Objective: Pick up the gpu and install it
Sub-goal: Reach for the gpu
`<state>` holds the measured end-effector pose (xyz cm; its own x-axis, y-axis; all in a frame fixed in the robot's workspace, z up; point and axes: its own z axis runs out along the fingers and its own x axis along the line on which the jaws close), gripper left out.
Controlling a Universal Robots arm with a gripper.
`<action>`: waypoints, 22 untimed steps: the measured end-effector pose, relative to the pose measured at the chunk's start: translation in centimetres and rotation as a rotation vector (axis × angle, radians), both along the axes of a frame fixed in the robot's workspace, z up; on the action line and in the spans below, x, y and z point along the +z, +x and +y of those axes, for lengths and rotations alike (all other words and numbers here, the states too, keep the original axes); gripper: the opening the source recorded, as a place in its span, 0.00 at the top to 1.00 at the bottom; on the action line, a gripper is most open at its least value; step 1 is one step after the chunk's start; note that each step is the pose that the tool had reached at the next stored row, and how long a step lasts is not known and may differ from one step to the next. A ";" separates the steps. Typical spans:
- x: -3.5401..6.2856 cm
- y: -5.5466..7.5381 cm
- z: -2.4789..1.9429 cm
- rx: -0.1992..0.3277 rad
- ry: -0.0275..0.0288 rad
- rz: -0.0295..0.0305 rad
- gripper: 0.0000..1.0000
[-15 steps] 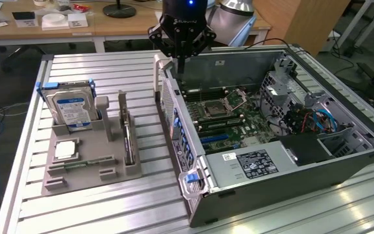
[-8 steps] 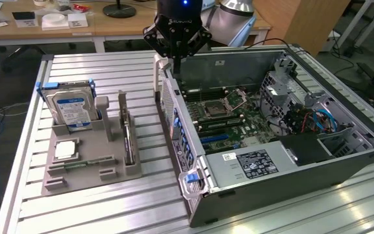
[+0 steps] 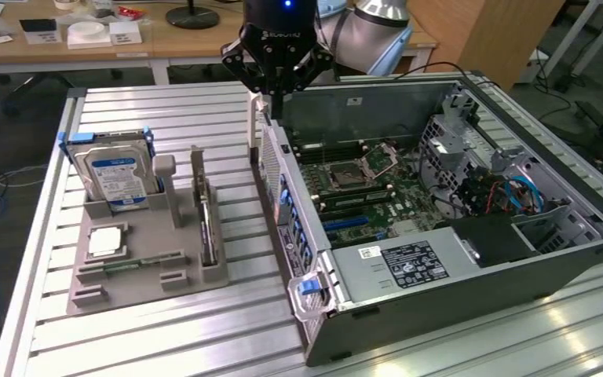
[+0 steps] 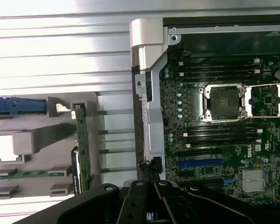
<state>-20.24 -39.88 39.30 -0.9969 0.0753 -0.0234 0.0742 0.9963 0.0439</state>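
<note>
The gpu is a thin dark card standing on edge in a slot of the grey holder on the exterior view's left; in the wrist view the gpu shows as a narrow green-edged strip. My gripper hangs shut and empty above the side wall of the open computer case, a short way from the card. In the wrist view my gripper shows its fingers pressed together over the case's side wall, between the holder and the motherboard.
The holder also carries a silver hard drive with a blue-white label, a square silver chip and a memory stick. Blue expansion slots lie on the motherboard. Everything rests on a slatted metal table; desks stand behind it.
</note>
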 end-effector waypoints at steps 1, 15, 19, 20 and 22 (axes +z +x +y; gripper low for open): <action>0.00 -0.1 0.00 0.000 0.0001 0.0000 0.89; -0.01 -2.2 0.00 0.000 0.0000 0.0000 0.89; -0.02 -2.7 0.00 0.000 0.0000 0.0000 0.89; -0.02 -2.9 0.00 0.000 0.0001 0.0000 0.89; -0.02 -3.1 0.00 0.000 0.0000 0.0000 0.89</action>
